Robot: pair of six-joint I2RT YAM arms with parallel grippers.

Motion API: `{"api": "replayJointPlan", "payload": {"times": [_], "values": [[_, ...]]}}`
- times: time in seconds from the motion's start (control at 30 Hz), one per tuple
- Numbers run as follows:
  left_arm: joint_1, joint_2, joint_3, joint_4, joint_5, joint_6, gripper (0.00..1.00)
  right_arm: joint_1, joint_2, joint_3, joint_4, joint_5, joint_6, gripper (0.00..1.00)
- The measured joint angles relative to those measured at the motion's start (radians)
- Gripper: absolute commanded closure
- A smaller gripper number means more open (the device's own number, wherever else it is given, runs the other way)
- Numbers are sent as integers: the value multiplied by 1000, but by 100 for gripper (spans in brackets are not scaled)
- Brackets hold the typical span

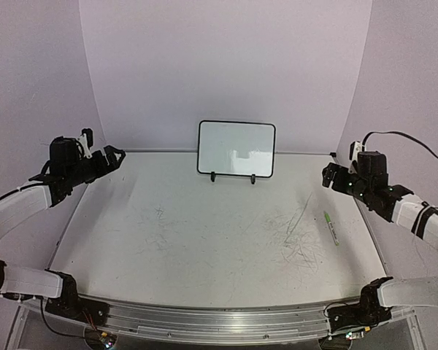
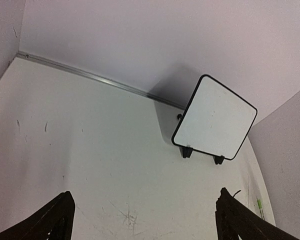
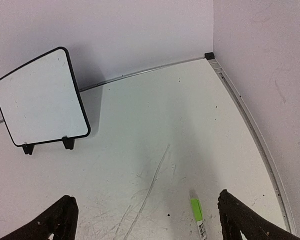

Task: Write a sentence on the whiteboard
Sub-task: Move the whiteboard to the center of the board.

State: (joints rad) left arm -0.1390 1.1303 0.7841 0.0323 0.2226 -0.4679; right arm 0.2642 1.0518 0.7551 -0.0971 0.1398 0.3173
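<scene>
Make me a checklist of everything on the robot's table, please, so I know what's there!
Surface: white tabletop, scuffed with faint pen scribbles, mostly on the right.
Job's things: small rectangular white board with black frame stands upright at the far edge, blank; green-and-white marker pen lies flat on the right.
Clutter: nothing seen.
Grippers: left end effector and right end effector both open, empty, raised above the table.
Cables: black cable loops from the right arm.
Surroundings: pale lilac flat walls.

Green marker (image 3: 197,212) cut by the bottom edge, label too small to read, left gripper fingers (image 2: 52,220) and right gripper fingers (image 3: 57,220) cropped likewise.
</scene>
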Motion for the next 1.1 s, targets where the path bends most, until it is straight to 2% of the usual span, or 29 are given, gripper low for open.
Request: {"api": "replayJointPlan", "payload": {"times": [0.13, 0.23, 0.57, 0.77, 0.9, 1.1], "values": [[0, 55, -2, -23, 64, -27, 0, 10, 136, 39, 26, -46, 3, 2], [0, 70, -10, -28, 95, -41, 1, 66, 260, 97, 51, -64, 3, 2], [-19, 107, -70, -33, 146, -74, 1, 258, 780, 462, 110, -71, 7, 2], [-38, 142, -87, -25, 154, -88, 4, 282, 1001, 623, 87, -23, 38, 16], [-68, 173, -92, -19, 160, -91, 5, 282, 1124, 751, 55, -2, 56, 21], [-128, 195, -93, -12, 159, -91, 6, 282, 1234, 869, 22, 9, 59, 33]]}}
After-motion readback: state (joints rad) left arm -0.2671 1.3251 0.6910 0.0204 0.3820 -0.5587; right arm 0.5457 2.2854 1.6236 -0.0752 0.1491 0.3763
